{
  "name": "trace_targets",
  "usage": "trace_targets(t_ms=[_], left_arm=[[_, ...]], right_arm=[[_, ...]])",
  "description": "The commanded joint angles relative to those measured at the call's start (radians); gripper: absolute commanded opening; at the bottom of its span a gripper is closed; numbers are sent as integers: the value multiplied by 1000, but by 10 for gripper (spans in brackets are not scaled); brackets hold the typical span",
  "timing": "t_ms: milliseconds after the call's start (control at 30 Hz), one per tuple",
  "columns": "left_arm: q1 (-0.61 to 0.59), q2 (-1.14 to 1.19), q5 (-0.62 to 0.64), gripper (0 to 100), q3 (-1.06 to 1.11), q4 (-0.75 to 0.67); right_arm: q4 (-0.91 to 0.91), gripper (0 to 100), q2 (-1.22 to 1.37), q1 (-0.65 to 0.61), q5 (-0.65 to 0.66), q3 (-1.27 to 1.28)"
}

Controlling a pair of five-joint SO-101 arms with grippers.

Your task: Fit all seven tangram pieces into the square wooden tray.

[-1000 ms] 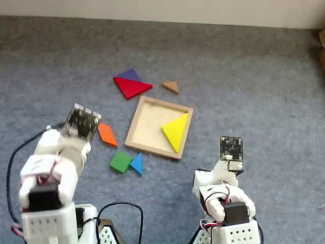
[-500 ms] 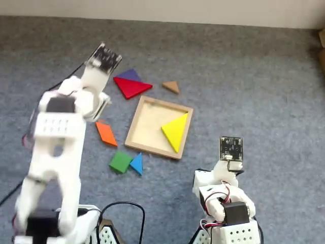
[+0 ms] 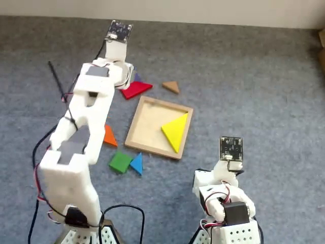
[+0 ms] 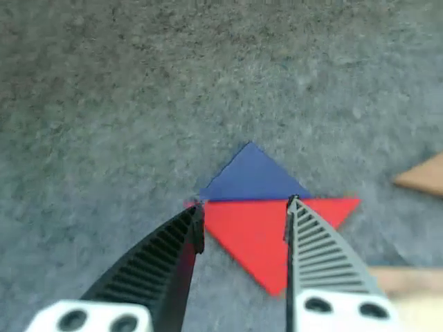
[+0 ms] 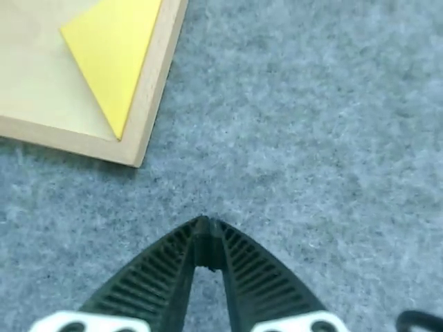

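Note:
The square wooden tray (image 3: 133,133) holds a yellow triangle (image 3: 176,130) in its right corner. Just behind the tray lie a red triangle (image 3: 136,89), a dark blue triangle (image 4: 250,176) touching its far edge, and a small brown triangle (image 3: 171,86). To the tray's left sit an orange parallelogram (image 3: 109,135), a green square (image 3: 120,162) and a small blue triangle (image 3: 136,163). My left gripper (image 4: 243,205) hangs open over the red triangle (image 4: 259,232), both fingertips over its far edge. My right gripper (image 5: 204,238) is shut and holds nothing, above the carpet near the tray's front corner (image 5: 149,104).
Grey carpet covers the whole table. The left arm (image 3: 91,107) stretches far out over the orange piece's side of the tray. The right arm (image 3: 223,198) stays folded at the front right. Open carpet lies to the right of the tray.
The left arm has swung from the front left, near the orange piece, far out to the back and now hangs over the red and dark blue triangles. The right arm has kept still.

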Motion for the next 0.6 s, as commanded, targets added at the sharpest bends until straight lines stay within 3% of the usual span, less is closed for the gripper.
trace_targets(t_ms=[0,333,433,567], left_arm=[[36,182,20,204,-257,-21],[53,561,17,200,-717,5],[56,630,6,200,-817,124],[53,688,-117,200,-935,365]], right_arm=[[-22,5,-18,18,8,117],[-22,5,-18,18,8,117],[-22,5,-18,18,8,117],[-22,5,-18,18,8,117]])
